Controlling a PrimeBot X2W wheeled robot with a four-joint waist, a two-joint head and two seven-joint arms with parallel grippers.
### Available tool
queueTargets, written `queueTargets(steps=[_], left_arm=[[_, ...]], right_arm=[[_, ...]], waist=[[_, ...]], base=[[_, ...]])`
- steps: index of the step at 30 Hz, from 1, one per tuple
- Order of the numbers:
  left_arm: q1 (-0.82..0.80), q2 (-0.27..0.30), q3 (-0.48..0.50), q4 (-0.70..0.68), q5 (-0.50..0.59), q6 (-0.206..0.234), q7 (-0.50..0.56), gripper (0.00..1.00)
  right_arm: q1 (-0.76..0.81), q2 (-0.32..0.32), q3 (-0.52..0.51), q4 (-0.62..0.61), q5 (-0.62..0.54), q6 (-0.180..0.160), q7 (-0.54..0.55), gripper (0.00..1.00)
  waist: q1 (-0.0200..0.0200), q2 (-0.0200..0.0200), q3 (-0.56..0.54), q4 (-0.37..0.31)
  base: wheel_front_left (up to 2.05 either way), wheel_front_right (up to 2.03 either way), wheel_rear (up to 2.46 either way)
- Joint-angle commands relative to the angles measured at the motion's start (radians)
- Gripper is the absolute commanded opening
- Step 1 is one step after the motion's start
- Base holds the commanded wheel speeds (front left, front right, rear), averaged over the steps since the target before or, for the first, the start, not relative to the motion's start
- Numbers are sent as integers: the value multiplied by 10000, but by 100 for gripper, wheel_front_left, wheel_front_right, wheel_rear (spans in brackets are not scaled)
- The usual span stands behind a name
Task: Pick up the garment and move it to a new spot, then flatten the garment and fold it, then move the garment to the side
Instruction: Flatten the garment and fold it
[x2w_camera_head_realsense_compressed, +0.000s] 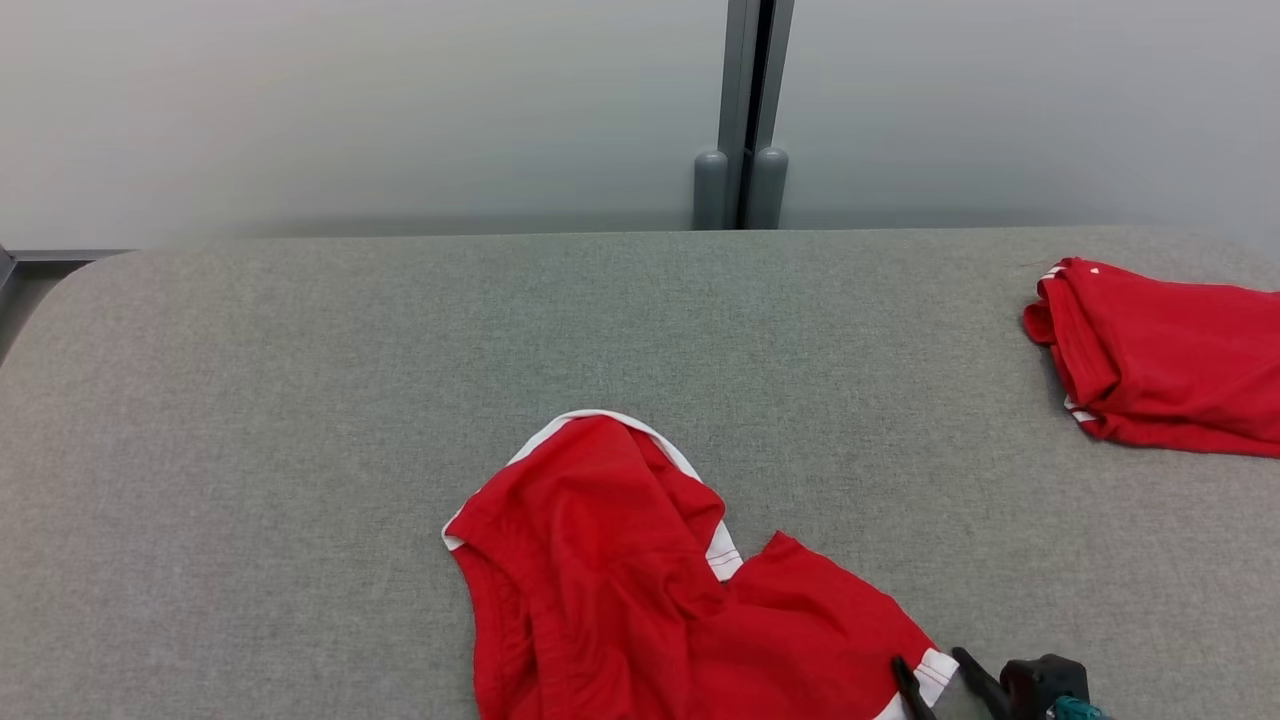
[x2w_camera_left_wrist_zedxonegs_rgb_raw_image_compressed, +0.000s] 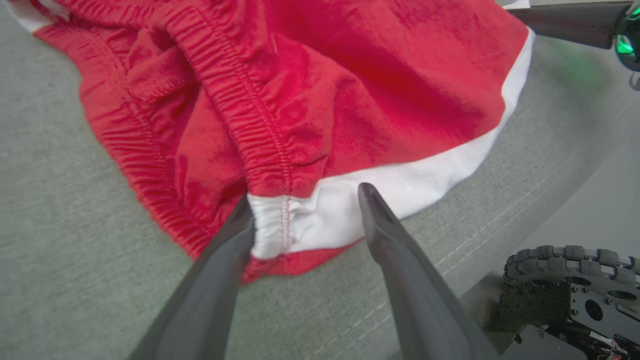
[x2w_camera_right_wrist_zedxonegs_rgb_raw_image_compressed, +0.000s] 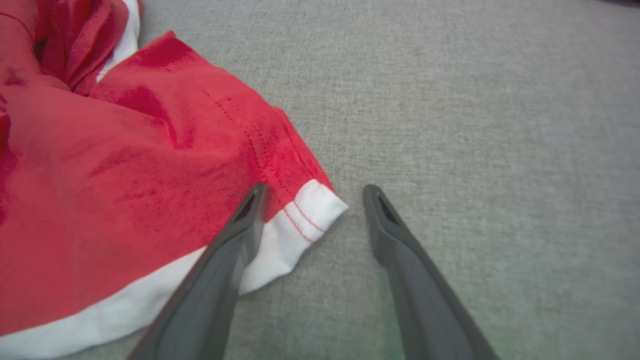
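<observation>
the garment (x2w_camera_head_realsense_compressed: 640, 590), red shorts with white trim, lies crumpled on the grey fabric-covered counter (x2w_camera_head_realsense_compressed: 300, 400), at its near edge and a little right of the middle in the head view, running off the bottom of that view. one leg is bunched up and turned over at the far side, and its white hem curves round the top of the heap

the left gripper (x2w_camera_left_wrist_zedxonegs_rgb_raw_image_compressed: 306, 195) stands wide open and low over the near edge of the garment. a white trim piece beside the gathered elastic waistband sits between its fingers, one finger (x2w_camera_left_wrist_zedxonegs_rgb_raw_image_compressed: 235, 235) right against the cloth, with nothing clamped

the right gripper (x2w_camera_right_wrist_zedxonegs_rgb_raw_image_compressed: 315, 189) is also spread wide, at the garment's right corner. the stitched white hem corner lies between its fingers, close to one finger (x2w_camera_right_wrist_zedxonegs_rgb_raw_image_compressed: 245, 220), while the other rests over bare counter. it has hold of nothing. the head view shows it at the bottom edge (x2w_camera_head_realsense_compressed: 927, 657)

a second, folded red garment (x2w_camera_head_realsense_compressed: 1160, 360) lies well apart at the counter's far right. behind the counter is a pale wall (x2w_camera_head_realsense_compressed: 350, 110) with a dark post (x2w_camera_head_realsense_compressed: 745, 110)
</observation>
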Motion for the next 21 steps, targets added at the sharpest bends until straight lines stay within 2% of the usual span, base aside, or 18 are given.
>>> queueTargets(steps=[1, 2, 3, 4, 13, 17, 21], left_arm=[[-194, -54, -6, 92, -102, -5, -48, 71], [-230, -63, -45, 149, -128, -6, -57, 47], [-260, -96, -84, 196, -178, -7, -106, 8], [-268, -155, -97, 243, -254, -7, -152, 0], [-852, -291, 205, -116, -646, -9, -692, 0], [-1672, -135, 682, -807, -867, -1, -811, 0], [-2998, 118, 1234, -1399, -1022, 2, -652, 0]], right_arm=[[98, 128, 263, 244, 236, 34, 227, 42], [144, 149, 358, 257, 422, 34, 241, 0], [164, 162, 432, 230, 493, 34, 205, 0], [173, 164, 503, 186, 553, 34, 116, 0], [-187, 149, 864, -1134, 1848, 31, -332, 0], [-932, 13, 944, -1924, 2621, 31, -226, 0], [-2439, -101, 873, -2240, 3215, 31, -89, 0]], waist=[[0, 0, -31, 10], [0, 0, -53, 12], [0, 0, -65, 8], [0, 0, -89, -4], [0, 0, -79, -128], [0, 0, 75, -214], [0, 0, 400, -356]], base=[[0, 0, 0], [0, 0, 0], [0, 0, 0], [0, 0, 0], [0, 0, 0], [0, 0, 0], [0, 0, 0]])
